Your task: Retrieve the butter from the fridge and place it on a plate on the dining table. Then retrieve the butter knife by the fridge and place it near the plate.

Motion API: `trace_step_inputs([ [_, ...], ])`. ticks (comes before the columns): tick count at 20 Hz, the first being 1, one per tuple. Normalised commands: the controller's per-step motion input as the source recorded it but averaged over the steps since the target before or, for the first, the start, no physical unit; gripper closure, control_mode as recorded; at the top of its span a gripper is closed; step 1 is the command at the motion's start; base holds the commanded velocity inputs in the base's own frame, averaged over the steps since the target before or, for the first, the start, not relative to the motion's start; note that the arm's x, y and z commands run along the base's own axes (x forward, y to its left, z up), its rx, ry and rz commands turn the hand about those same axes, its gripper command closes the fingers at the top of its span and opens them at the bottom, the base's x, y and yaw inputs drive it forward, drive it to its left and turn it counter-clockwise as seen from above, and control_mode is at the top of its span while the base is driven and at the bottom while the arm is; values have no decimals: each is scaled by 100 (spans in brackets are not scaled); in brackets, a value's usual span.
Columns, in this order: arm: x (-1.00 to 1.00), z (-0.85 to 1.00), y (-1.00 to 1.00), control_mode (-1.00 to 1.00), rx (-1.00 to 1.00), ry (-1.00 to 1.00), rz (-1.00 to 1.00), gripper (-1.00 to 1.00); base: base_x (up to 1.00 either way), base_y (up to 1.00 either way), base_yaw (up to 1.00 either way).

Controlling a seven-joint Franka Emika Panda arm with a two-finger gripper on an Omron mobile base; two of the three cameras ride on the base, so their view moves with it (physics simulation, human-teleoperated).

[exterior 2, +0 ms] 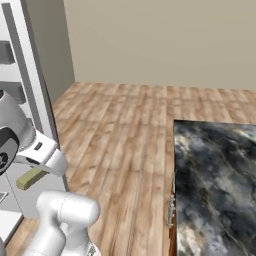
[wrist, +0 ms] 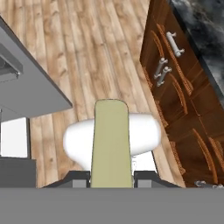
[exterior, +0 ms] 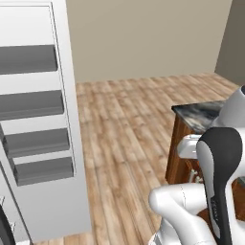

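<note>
The gripper (wrist: 111, 177) pinches the butter (wrist: 111, 144) at its near end; the stick's long axis runs straight out from the fingers. It hangs over wooden floor (wrist: 87, 52), between open fridge door (exterior: 43, 119) and marbled counter (exterior 2: 215, 180).

butter (exterior 2: 31, 177) held in jaws beside open fridge (exterior 2: 27, 90).
</note>
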Motion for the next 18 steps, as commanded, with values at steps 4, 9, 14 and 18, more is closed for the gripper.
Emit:
trace_step_inputs([
  [4, 0, 0, 0, 100, 0, 0, 0, 100, 15, -46, 0],
  [9, 0, 0, 0, 100, 0, 0, 0, 100, 23, -53, 0],
  [14, 0, 0, 0, 100, 0, 0, 0, 100, 40, -30, 0],
  [18, 0, 0, 0, 100, 0, 0, 0, 100, 46, -4, 0],
])
